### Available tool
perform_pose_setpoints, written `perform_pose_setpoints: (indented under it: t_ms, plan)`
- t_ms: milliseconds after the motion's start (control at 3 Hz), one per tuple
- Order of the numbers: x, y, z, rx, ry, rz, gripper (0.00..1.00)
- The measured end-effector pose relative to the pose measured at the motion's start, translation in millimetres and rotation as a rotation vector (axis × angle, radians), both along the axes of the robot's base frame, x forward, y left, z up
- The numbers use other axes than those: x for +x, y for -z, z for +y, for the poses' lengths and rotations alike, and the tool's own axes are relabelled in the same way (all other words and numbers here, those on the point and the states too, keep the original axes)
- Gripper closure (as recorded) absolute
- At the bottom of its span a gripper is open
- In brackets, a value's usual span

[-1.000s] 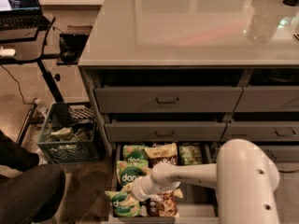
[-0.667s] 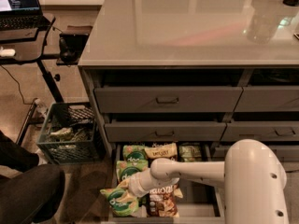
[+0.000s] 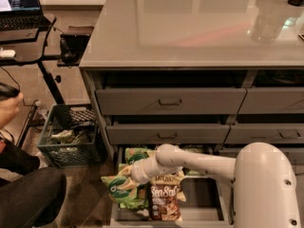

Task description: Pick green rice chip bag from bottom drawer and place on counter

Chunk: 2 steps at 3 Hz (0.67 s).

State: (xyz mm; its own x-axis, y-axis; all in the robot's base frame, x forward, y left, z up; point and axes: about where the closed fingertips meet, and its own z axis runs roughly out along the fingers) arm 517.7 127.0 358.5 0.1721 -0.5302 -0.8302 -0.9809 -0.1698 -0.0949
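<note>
One green rice chip bag (image 3: 115, 188) is clamped between my jaws, low and left of centre. My gripper (image 3: 126, 175) holds it jutting past the left wall of the bottom drawer (image 3: 202, 201). A brown Sea Salt bag (image 3: 165, 198) lies just to its right. The counter (image 3: 190, 27) spans the upper frame.

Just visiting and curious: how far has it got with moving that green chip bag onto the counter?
The bottom drawer is open. The gripper seems clamped on a green rice chip bag at its left edge. Lifting it onto the counter remains.
</note>
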Motion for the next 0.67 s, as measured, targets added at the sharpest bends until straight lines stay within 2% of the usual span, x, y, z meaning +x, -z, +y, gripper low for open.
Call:
perform_pose_setpoints:
  t_ms: [333,667]
  plan:
    - [27.4,-28.4,-32.6,0.005,0.051,-0.032,1.00]
    - [27.4,-28.4,-32.6,0.005,0.051,-0.032,1.00]
